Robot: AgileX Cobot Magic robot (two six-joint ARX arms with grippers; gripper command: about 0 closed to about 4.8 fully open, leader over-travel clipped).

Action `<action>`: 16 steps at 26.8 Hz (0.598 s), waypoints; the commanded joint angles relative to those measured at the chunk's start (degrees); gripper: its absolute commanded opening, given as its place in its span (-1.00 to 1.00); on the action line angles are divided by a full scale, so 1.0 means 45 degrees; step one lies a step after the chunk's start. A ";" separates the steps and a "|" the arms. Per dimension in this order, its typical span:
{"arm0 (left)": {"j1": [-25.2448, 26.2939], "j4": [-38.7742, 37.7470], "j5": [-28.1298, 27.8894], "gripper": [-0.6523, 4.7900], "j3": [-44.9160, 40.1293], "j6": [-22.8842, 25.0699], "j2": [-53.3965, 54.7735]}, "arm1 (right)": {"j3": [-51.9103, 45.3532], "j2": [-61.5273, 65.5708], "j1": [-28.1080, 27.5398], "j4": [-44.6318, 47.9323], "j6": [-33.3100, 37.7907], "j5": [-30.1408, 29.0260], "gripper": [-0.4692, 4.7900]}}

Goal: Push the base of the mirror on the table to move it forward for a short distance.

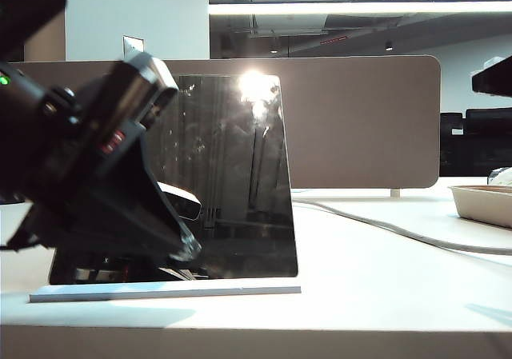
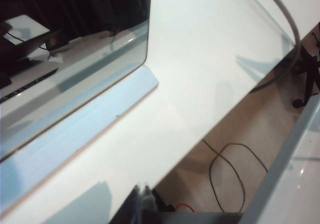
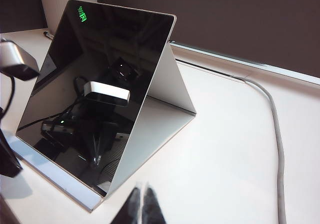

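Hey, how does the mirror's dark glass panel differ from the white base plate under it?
The mirror is dark, glossy and reflective, while the base of the mirror is matte white. The mirror stands tilted on its support; the base lies flat on the table. The base sticks out a little past the mirror's front and side. Both are thin and straight-edged. The left gripper and right gripper touch neither.

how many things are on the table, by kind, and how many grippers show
mirror on its base: 1
grey-white cable: 1
cream tray at the table edge: 1
grippers: 2, the left gripper in front of the base, the right gripper well to the right of the mirror, both with jaws shut
total: 5
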 commanded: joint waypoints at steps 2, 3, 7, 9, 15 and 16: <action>-0.0044 0.0865 -0.0500 -0.76 0.0058 -0.0495 0.0636 | 0.0010 0.0005 0.0024 0.0170 -0.0010 -0.0015 -0.74; -0.0044 0.0840 -0.0709 -0.76 0.0073 -0.0597 0.0787 | 0.0010 0.0005 0.0024 0.0175 -0.0010 -0.0015 -0.74; -0.0044 0.0831 -0.0937 -0.76 0.0282 -0.0593 0.1399 | 0.0010 0.0005 0.0024 0.0175 -0.0010 -0.0010 -0.74; -0.0044 0.0826 -0.0933 -0.76 0.0457 -0.0593 0.1749 | 0.0010 0.0005 0.0024 0.0175 -0.0005 -0.0015 -0.74; -0.0044 0.0627 -0.0923 -0.76 0.0996 -0.0539 0.2395 | 0.0010 0.0005 0.0024 0.0175 -0.0010 -0.0010 -0.74; -0.0044 0.0500 -0.0928 -0.76 0.1083 -0.0525 0.2438 | 0.0010 0.0005 0.0019 0.0175 -0.0010 -0.0015 -0.74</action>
